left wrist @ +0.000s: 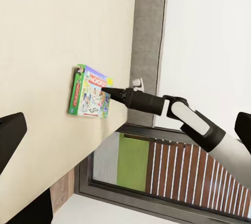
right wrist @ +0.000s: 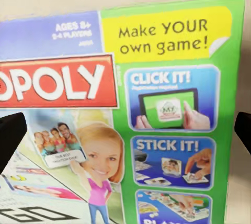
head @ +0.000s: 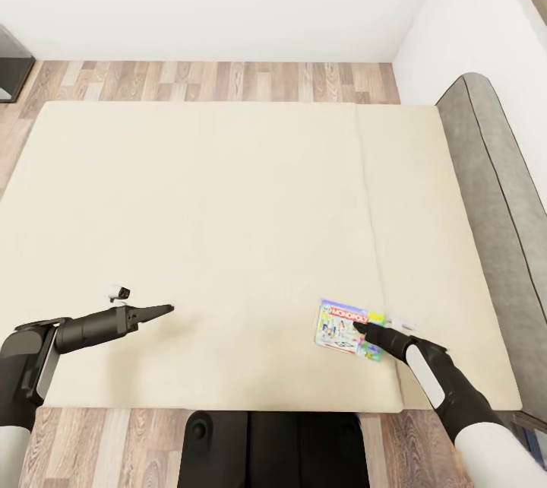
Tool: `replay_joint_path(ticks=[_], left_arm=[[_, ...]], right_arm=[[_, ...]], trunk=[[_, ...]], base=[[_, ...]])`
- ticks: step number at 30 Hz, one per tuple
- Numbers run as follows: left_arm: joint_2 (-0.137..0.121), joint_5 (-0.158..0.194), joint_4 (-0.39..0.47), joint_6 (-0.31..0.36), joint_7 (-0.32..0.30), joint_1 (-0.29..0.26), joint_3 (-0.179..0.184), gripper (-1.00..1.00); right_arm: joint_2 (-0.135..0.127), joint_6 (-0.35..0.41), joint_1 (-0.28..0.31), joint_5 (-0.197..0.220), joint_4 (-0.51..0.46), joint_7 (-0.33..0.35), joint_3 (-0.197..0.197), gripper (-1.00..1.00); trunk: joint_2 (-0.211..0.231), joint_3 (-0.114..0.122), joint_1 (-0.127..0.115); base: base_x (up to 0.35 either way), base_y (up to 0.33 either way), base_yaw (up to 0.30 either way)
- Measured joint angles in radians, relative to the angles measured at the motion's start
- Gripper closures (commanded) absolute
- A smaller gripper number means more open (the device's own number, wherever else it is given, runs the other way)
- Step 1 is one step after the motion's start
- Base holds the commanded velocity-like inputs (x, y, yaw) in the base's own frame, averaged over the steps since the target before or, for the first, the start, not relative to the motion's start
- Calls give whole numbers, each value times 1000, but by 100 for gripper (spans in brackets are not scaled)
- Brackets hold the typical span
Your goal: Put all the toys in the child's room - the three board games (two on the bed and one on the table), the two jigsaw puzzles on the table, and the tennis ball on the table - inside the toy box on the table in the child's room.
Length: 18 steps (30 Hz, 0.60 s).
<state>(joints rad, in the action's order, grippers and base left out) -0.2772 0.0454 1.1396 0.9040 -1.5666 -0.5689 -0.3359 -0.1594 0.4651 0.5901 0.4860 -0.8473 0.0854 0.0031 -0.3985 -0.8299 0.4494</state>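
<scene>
On the bed [head: 228,207], right pincer [head: 363,331] hovers spread over Monopoly board game [head: 342,324]

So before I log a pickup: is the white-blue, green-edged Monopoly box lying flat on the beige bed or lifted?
Lying flat. The Monopoly box rests face up on the bed; right gripper at its edge.

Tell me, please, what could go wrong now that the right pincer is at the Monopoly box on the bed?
1. The board game lies flat on the bed, so the right pincer may get no edge to grip and only push it.
2. The box sits near the mattress's front edge; a push could slide it off.
3. A thin box held by one side may tilt and slip.
</scene>
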Motion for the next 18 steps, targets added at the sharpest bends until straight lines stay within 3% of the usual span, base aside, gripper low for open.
replay_joint_path(ticks=[6,11,18], left_arm=[[-2,0,0,1,0,0,0,-100],[-3,0,0,1,0,0,0,-100],[-3,0,0,1,0,0,0,-100]], right_arm=[[32,-2,0,-1,1,2,30,-100],[35,-3,1,-1,1,2,58,-100],[36,-4,1,-2,0,2,61,-100]], trunk=[[0,0,0],[0,0,0],[0,0,0]], base=[[0,0,0],[0,11,0],[0,24,0]])
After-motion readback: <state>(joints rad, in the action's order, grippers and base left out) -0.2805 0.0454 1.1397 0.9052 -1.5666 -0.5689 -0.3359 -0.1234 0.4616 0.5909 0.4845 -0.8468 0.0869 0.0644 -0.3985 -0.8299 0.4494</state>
